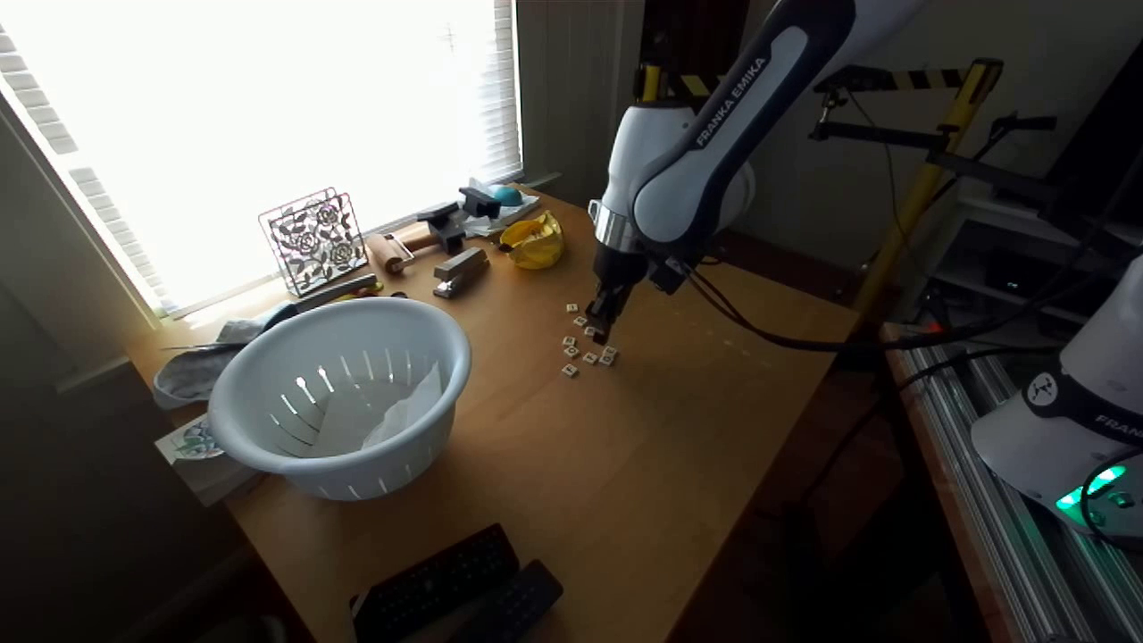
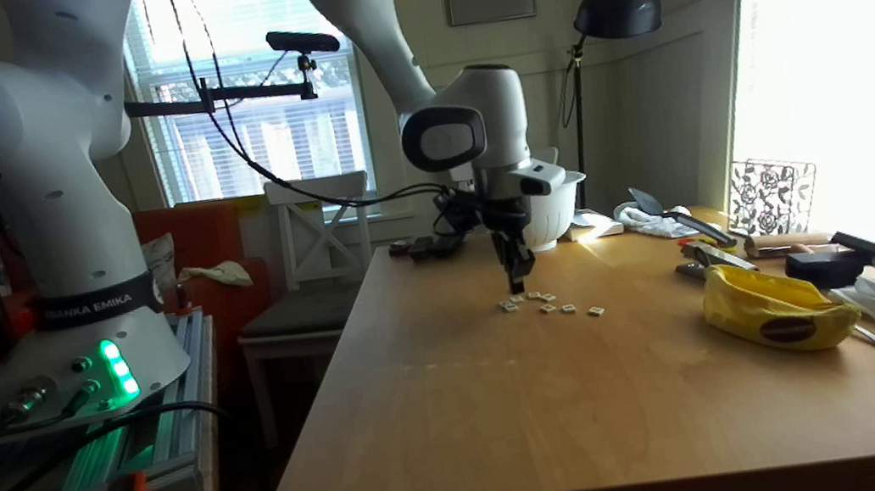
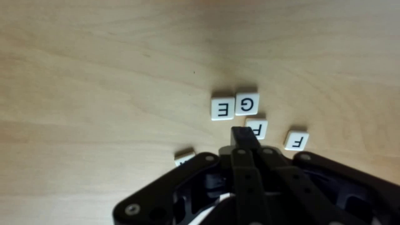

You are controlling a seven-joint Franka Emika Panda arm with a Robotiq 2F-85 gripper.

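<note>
My gripper (image 3: 245, 137) is shut, its black fingertips pressed together with nothing visible between them. In both exterior views the gripper (image 1: 602, 330) (image 2: 517, 284) points down over a loose group of small white letter tiles (image 1: 570, 370) (image 2: 597, 311). Nearest the tips in the wrist view is a tile (image 3: 262, 127), whose letter they partly cover; I cannot tell whether they touch it. Just beyond it, the E tile (image 3: 215, 109) and the G tile (image 3: 254, 100) sit side by side. An F tile (image 3: 290, 139) lies to the right. Another tile (image 3: 182, 158) is half hidden behind the left finger linkage.
A white slotted colander (image 1: 344, 466) stands on the wooden table (image 1: 625, 464), with dark remote-like objects (image 1: 438, 576) near the table's end. Along the window side are a yellow pouch (image 2: 756, 316), a stapler (image 1: 461, 268), a wooden roller (image 1: 386, 254) and a rose-patterned holder (image 1: 314, 239).
</note>
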